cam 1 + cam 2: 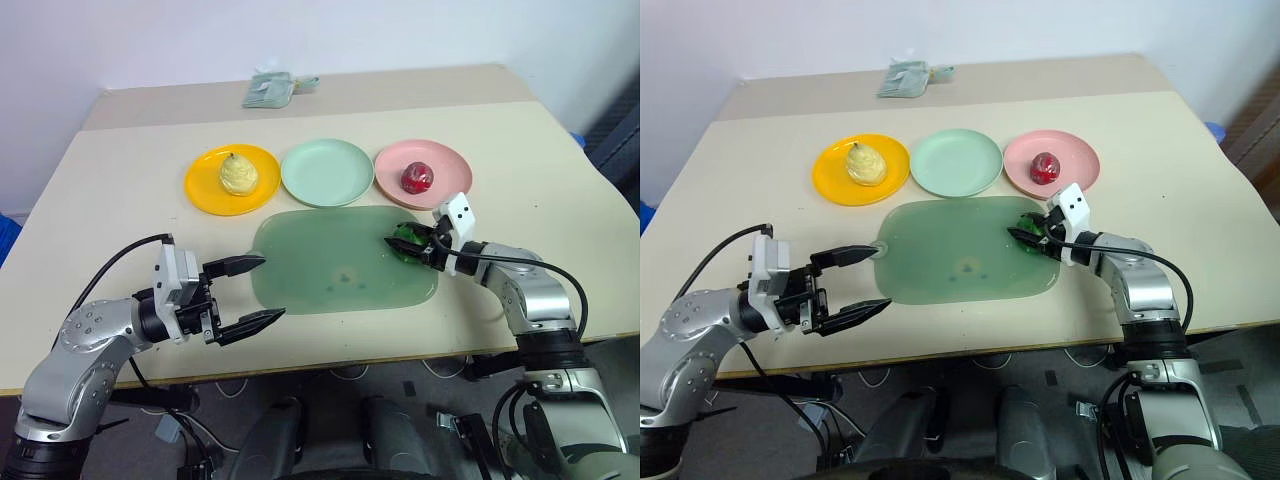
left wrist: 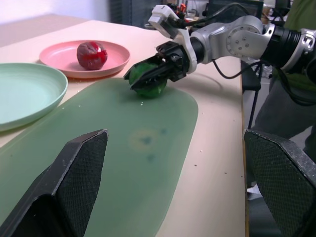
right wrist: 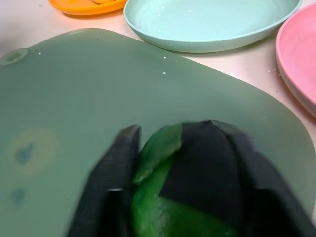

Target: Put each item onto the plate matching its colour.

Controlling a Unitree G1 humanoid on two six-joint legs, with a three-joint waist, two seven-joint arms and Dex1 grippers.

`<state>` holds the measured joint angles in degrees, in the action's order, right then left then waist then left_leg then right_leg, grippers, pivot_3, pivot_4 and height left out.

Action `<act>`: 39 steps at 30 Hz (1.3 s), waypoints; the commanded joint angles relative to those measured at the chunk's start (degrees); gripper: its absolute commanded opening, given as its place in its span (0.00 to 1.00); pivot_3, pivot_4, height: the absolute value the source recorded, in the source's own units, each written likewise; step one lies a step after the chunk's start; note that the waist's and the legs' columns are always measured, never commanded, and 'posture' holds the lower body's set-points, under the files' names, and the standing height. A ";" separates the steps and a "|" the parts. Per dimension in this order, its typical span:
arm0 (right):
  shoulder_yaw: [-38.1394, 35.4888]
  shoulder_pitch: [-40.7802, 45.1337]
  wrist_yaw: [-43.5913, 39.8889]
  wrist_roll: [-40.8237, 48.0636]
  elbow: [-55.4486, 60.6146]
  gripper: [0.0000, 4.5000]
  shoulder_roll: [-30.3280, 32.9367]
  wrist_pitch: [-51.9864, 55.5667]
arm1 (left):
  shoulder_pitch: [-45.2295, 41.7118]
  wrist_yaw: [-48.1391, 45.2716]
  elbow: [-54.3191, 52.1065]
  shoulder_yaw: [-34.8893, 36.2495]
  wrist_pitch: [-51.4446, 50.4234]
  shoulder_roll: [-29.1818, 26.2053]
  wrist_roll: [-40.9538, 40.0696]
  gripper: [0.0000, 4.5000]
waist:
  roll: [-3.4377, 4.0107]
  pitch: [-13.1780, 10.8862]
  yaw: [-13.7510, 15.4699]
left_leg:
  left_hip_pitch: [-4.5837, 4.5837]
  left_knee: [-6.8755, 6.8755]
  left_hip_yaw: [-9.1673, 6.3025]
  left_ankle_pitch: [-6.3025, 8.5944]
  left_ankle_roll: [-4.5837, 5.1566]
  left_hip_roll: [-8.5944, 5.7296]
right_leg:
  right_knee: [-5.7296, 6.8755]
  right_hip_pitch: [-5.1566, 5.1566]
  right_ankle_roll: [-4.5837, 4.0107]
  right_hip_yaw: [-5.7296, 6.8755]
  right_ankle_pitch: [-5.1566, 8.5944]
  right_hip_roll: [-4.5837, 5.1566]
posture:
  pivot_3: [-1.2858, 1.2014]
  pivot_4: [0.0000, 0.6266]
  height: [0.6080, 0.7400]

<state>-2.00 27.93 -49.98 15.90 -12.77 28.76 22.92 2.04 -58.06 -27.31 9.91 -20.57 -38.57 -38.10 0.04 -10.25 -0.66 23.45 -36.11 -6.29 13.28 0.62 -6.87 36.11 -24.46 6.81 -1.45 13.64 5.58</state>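
**Left eye view: the last fruit is in the claw**

Left eye view shows two of three jobs already settled: the yellow pear (image 1: 238, 175) sits on the orange-yellow plate (image 1: 205, 189) and the red ball (image 1: 417, 178) on the pink plate (image 1: 448, 163). The mint green plate (image 1: 327, 172) between them is bare.

The right gripper (image 1: 407, 241) is clenched on the dark green ball (image 2: 147, 79) at the far right corner of the green mat (image 1: 320, 265), near the pink plate; whether the ball has left the mat yet I cannot tell. So the step in hand looks like the pick-up of the green one.

Next, I'd judge, it must be lifted clear and carried leftward and away to the mint plate, without clipping the pink plate's rim.

The left gripper (image 1: 255, 291) hangs released over the table's near edge, by the mat, holding nothing
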 commanded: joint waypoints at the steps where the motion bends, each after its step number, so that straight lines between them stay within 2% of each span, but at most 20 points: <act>1: -0.20 3.95 -0.03 0.53 1.30 0.42 -0.62 -2.37 | 0.45 0.80 -2.47 0.80 0.71 0.02 -0.66 1.00 | 0.00 0.00 -0.02 | 0.00 0.00 0.00 0.00 0.00 0.00 | 0.00 0.00 0.00 0.00 0.00 0.00 | 0.52 0.24 1.00; 6: -0.01 13.23 2.33 0.71 -3.26 0.42 -5.99 -5.99 | 0.76 2.07 -3.08 1.29 0.68 0.25 -0.92 1.00 | 0.00 0.00 -0.47 | 0.00 0.04 0.01 0.00 -0.01 0.05 | 0.01 -0.04 0.00 0.00 0.00 -0.04 | 0.52 0.24 1.00; 11: 1.22 25.28 5.61 -4.00 -24.02 0.42 -12.45 -19.06 | 1.68 4.94 -4.53 1.86 0.15 1.08 -0.98 1.00 | -0.03 0.01 -0.20 | -0.01 0.02 0.02 -0.07 -0.13 0.04 | -0.02 -0.01 0.00 0.01 0.00 -0.05 | 0.52 0.24 1.00; 16: -0.32 38.84 15.02 -8.04 -49.98 0.42 -18.43 -31.98 | 4.59 12.00 -8.09 3.09 -0.11 3.50 0.45 1.00 | -0.04 0.00 -0.50 | -0.01 0.06 0.02 -0.16 -0.28 0.02 | 0.00 -0.03 -0.02 0.01 -0.01 -0.10 | 0.52 0.24 1.00; 19: -0.80 42.96 20.12 -9.95 -57.91 0.42 -20.54 -35.28 | 6.72 16.19 -11.10 3.40 -0.13 4.70 1.83 1.00 | -0.02 -0.01 -0.52 | -0.01 0.16 0.03 -0.20 -0.34 0.02 | 0.00 -0.10 -0.02 -0.01 0.00 -0.11 | 0.52 0.24 1.00; 23: -1.38 45.49 25.20 -11.99 -62.63 0.42 -22.90 -35.42 | 10.36 21.07 -15.08 4.58 -0.43 5.81 3.21 1.00 | -0.02 -0.01 -0.57 | -0.01 0.14 0.02 -0.20 -0.35 0.02 | 0.00 -0.08 -0.03 0.00 0.00 -0.13 | 0.52 0.24 1.00; 26: -2.07 46.08 25.58 -12.77 -63.90 0.64 -24.14 -34.37 | 12.53 23.73 -16.97 4.86 -0.08 6.03 4.80 1.00 | 0.00 -0.01 -0.56 | -0.01 0.14 0.02 -0.20 -0.35 0.03 | 0.03 -0.10 -0.03 -0.01 0.00 -0.16 | 0.52 0.24 1.00; 29: -2.15 46.19 26.22 -14.31 -64.34 0.96 -24.94 -34.20 | 13.67 25.90 -17.77 4.59 0.31 6.46 6.21 1.00 | 0.00 -0.01 -0.51 | -0.01 0.15 0.01 -0.20 -0.35 0.03 | 0.04 -0.10 -0.04 -0.01 0.00 -0.19 | 0.52 0.24 1.00; 34: -4.01 46.89 23.01 -13.77 -63.22 0.98 -24.00 -36.17 | 13.23 28.97 -17.10 3.10 1.37 8.04 9.38 1.00 | 0.00 -0.01 -0.49 | -0.01 0.15 0.01 -0.20 -0.34 0.02 | 0.04 -0.09 -0.04 -0.01 -0.01 -0.21 | 0.52 0.24 1.00; 39: -6.69 43.36 12.42 -10.53 -57.63 0.98 -20.01 -40.74 | 11.02 28.82 -13.74 0.64 3.04 9.17 12.55 1.00 | 0.00 -0.02 -0.46 | -0.01 0.13 0.01 -0.19 -0.33 0.02 | 0.03 -0.08 -0.03 -0.01 -0.01 -0.21 | 0.52 0.24 1.00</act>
<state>-7.36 71.83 -33.36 3.25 -75.47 7.06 -14.73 13.91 -29.10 -41.27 11.11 -19.48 -29.73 -26.43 0.04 -10.26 -1.11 23.44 -35.98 -6.28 13.09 0.30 -6.85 36.14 -24.54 6.78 -1.46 13.64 5.36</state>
